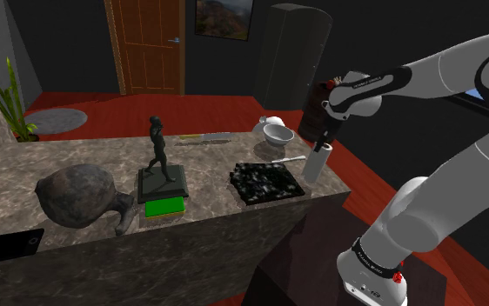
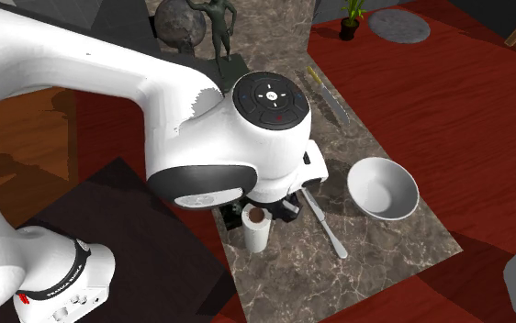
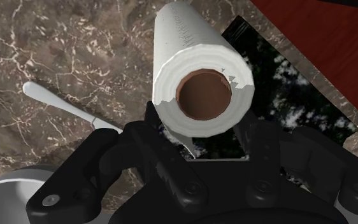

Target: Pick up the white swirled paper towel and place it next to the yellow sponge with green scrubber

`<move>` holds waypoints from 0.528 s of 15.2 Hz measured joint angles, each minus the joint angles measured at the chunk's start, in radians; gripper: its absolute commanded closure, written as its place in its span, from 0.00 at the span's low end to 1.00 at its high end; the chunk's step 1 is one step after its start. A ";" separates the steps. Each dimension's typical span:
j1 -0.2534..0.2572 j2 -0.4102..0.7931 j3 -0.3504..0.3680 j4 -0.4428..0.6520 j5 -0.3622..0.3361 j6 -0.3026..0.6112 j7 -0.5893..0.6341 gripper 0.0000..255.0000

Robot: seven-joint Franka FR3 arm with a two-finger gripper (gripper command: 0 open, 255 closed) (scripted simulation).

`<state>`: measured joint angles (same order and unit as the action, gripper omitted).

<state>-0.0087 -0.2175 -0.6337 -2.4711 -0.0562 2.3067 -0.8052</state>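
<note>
The white paper towel roll [image 1: 317, 163] with a brown core stands upright at the right end of the marble counter [image 1: 208, 161], just beside a black speckled tray [image 1: 266, 181]. My gripper [image 1: 321, 142] comes down onto its top. In the wrist view the two black fingers [image 3: 151, 124] are open just short of the roll's top, so the gripper [image 3: 202, 127] is not shut on it. The roll's base still looks to rest on the counter. The yellow sponge with a green top [image 1: 164, 207] lies at the counter's front edge, in front of a dark statue [image 1: 158, 161].
A white bowl [image 1: 277, 132] and a table knife sit just behind the roll, with a knife [image 1: 204, 137] further along. A dark round vase [image 1: 73, 196] lies on its side to the left of the sponge. The counter's edge is right beside the roll [image 2: 254, 229].
</note>
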 measured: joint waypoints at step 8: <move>-0.015 -0.069 0.025 0.056 -0.038 -0.117 0.034 1.00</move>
<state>-0.0236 -0.2869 -0.6089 -2.4150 -0.0938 2.1896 -0.7710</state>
